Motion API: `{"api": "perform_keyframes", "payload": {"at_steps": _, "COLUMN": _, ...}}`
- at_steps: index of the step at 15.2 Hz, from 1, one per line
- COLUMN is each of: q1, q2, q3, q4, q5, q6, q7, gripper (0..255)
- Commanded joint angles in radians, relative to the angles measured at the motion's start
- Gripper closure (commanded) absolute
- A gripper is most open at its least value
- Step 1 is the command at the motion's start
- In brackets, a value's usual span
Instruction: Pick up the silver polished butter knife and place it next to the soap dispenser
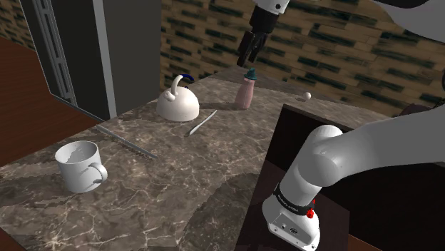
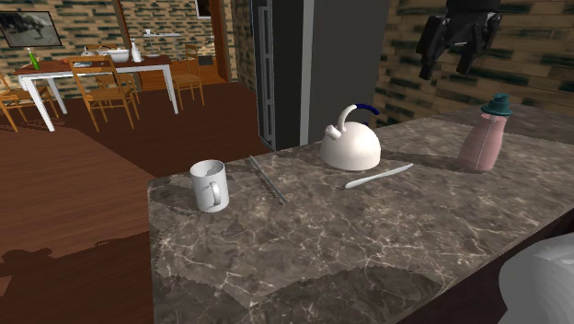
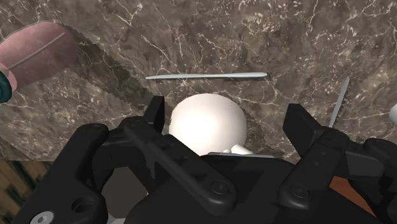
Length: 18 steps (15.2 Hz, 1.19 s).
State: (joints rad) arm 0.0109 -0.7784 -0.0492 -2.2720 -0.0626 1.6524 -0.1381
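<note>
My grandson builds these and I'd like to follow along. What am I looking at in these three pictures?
It is a white robot arm on a box beside a dark marble counter. One picture looks over its shoulder, one from off to the side, and one from the hand itself, past its black two-fingered claw. The claw is open, holds nothing, and hangs above the counter. On it lie a slim pale butter knife, a white domed kettle with a blue handle, a pink soap dispenser with a teal top, a white mug and a long grey toothed strip.
</note>
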Motion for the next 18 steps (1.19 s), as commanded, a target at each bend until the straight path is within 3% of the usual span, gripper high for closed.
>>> {"api": "perform_keyframes", "payload": {"at_steps": 1, "q1": 0.000, "q2": 0.000, "q3": 0.000, "q4": 0.000, "q5": 0.000, "q6": 0.000, "q7": 0.000, "gripper": 0}}
{"api": "perform_keyframes", "payload": {"at_steps": 10, "q1": 0.055, "q2": 0.160, "q3": 0.110, "q4": -0.066, "q5": 0.069, "q6": 0.220, "q7": 0.115, "gripper": 0}}
{"api": "perform_keyframes", "payload": {"at_steps": 18, "q1": 0.095, "q2": 0.367, "q3": 0.207, "q4": -0.043, "q5": 0.099, "q6": 0.405, "q7": 0.214, "gripper": 0}}
